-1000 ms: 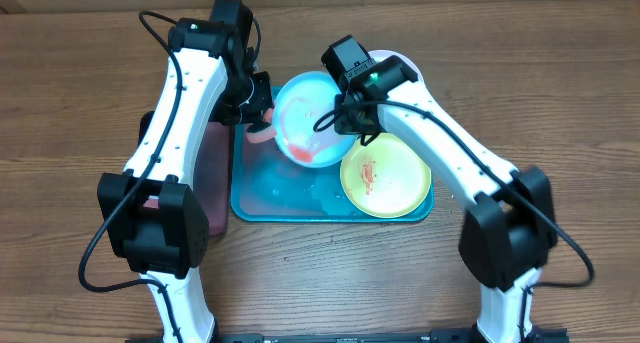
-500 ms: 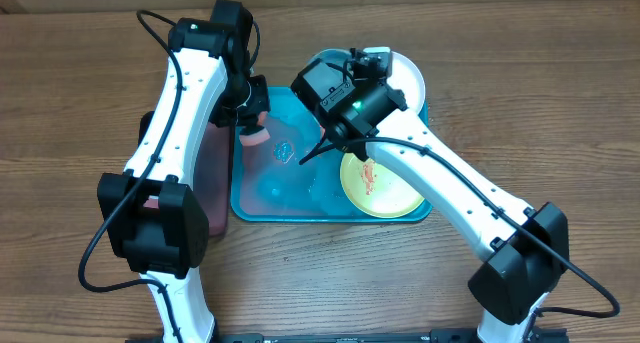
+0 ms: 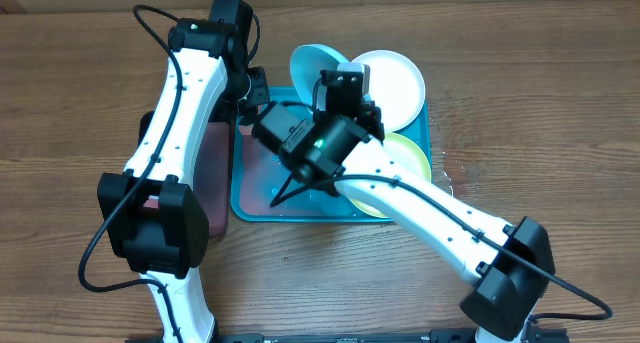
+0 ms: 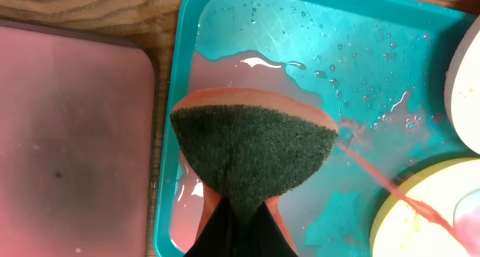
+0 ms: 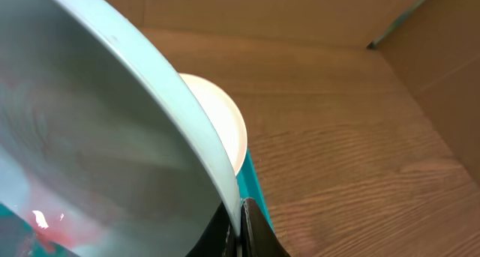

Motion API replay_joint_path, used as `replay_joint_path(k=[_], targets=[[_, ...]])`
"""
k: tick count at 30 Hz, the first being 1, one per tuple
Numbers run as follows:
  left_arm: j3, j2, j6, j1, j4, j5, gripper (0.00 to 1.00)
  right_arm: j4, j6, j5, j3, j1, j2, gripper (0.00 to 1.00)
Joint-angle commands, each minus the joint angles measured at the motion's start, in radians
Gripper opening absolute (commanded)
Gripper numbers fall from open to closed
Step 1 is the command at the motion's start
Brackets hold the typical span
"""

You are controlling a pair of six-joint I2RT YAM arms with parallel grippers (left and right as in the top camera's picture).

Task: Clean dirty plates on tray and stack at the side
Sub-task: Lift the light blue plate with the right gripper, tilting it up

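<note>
My right gripper is shut on the rim of the light blue plate and holds it tilted up on edge over the far side of the turquoise tray. A red smear shows low on the plate's face. In the overhead view the plate rises behind the right gripper. The white plate lies at the tray's far right. The lime green plate lies at the near right, partly under my right arm. My left gripper is shut on a sponge over the tray's left side.
Reddish water pools on the tray floor. A pinkish black-rimmed tray lies just left of the turquoise one. A cardboard wall stands behind the table. My right arm crosses over the tray's near side.
My right gripper has risen and turned and lifted the light blue plate from inside the tray to tilted on edge at the far side. The left gripper with the sponge has barely moved.
</note>
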Motion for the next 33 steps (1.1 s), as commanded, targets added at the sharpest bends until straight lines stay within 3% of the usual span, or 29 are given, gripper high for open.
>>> replay_joint_path(k=[1, 11, 33], targets=[[0.021, -0.001, -0.019, -0.002, 0.005, -0.014, 0.04, -0.002, 0.074, 0.126, 0.027, 0.013, -0.023, 0.04], [0.021, -0.001, -0.039, -0.002, 0.005, -0.014, 0.04, -0.002, 0.074, 0.313, 0.027, 0.021, -0.023, 0.04], [0.021, -0.001, -0.045, -0.002, 0.008, -0.014, 0.04, -0.001, 0.074, 0.310, 0.027, 0.021, -0.023, 0.04]])
